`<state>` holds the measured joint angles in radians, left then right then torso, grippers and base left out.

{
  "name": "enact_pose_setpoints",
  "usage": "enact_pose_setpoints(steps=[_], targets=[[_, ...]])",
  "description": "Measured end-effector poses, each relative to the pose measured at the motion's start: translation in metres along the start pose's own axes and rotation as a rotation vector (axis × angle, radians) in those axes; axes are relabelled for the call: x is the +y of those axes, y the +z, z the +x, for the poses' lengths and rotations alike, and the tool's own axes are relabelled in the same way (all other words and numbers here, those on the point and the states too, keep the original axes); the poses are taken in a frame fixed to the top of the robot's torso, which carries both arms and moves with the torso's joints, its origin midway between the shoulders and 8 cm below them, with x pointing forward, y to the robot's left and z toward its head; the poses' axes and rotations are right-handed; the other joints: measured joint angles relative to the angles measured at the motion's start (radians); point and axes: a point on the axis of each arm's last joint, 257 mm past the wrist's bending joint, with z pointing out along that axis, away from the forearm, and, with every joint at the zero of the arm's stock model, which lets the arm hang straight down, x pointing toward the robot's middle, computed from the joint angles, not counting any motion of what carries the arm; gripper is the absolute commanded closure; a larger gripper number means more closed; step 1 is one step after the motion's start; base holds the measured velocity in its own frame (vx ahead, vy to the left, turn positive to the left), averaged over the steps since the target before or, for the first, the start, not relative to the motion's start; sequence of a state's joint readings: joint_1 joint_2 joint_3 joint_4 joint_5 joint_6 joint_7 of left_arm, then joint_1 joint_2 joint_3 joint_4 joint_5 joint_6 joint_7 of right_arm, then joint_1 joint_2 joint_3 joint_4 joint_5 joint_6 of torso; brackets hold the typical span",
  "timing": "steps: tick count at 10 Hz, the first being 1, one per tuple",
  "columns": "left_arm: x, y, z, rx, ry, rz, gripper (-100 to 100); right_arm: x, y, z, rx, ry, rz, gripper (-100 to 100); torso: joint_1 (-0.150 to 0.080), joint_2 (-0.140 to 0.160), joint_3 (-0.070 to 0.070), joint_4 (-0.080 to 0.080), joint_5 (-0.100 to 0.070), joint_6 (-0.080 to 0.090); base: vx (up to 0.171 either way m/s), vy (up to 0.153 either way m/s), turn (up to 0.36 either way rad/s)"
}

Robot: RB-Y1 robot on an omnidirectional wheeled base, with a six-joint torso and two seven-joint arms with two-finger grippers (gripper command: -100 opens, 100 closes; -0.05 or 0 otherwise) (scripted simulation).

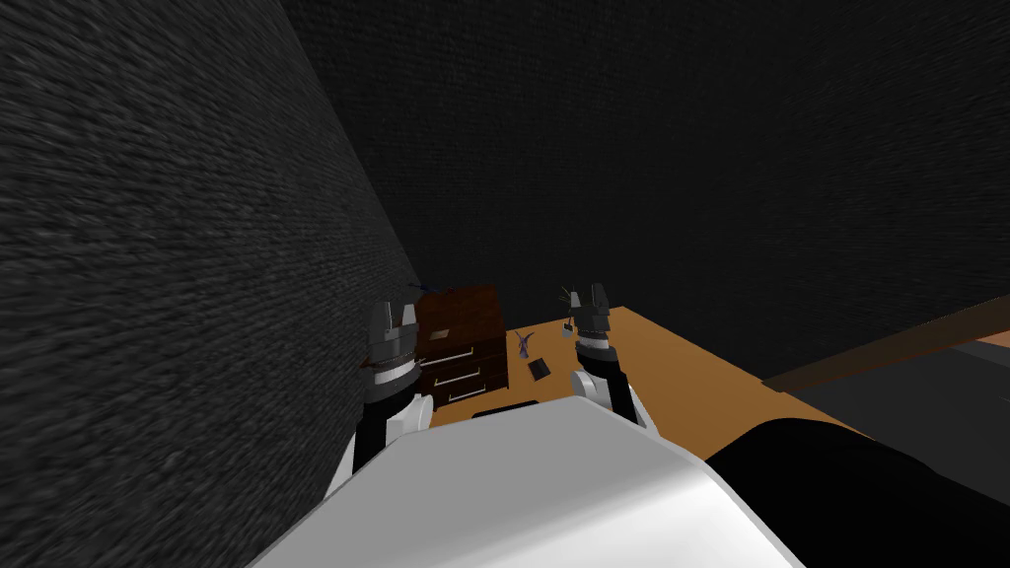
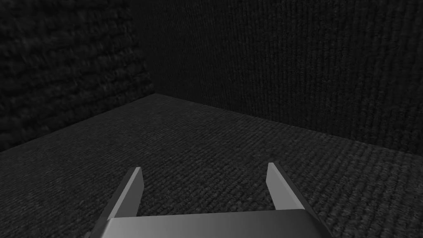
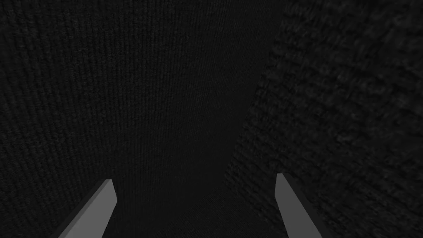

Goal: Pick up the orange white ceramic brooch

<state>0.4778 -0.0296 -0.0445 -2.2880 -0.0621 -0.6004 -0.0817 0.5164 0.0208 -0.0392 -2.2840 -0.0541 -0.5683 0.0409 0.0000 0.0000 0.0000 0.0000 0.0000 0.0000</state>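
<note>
Head view: the left end effector (image 1: 394, 312) hangs released beside the drawer chest (image 1: 464, 340), the right end effector (image 1: 595, 294) released above the bench (image 1: 671, 360). Small things (image 1: 524, 343) lie on it between them, nearer the right arm; which one is the brooch I cannot tell

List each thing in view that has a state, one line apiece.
Left pincer, open, holding nothing.
Right pincer, open, holding nothing.
Dresser, upright, visible drawers shut.
Dark flat object, lying on the orange bench.
Small grey figure, on the bench beside the dresser, pose unclear.
</note>
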Motion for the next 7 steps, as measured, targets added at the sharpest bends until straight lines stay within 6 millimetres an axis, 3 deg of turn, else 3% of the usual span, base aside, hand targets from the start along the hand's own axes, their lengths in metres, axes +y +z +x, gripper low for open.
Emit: enact_pose_setpoints(steps=[3, 7], targets=[[0.014, 0.005, 0.005, 0.068, 0.026, -0.021, -100, 0.000, 0.000, 0.000, 0.000, 0.000, 0.000, 0, 0.000, 0.000, 0.000, 0.000, 0.000, 0.000, -0.003, -0.005, 0.004], [0.047, 0.019, 0.003, 0.130, 0.070, -0.093, -100, 0.000, 0.000, 0.000, 0.000, 0.000, 0.000, 0, 0.000, 0.000, 0.000, 0.000, 0.000, 0.000, -0.004, -0.009, 0.005]])
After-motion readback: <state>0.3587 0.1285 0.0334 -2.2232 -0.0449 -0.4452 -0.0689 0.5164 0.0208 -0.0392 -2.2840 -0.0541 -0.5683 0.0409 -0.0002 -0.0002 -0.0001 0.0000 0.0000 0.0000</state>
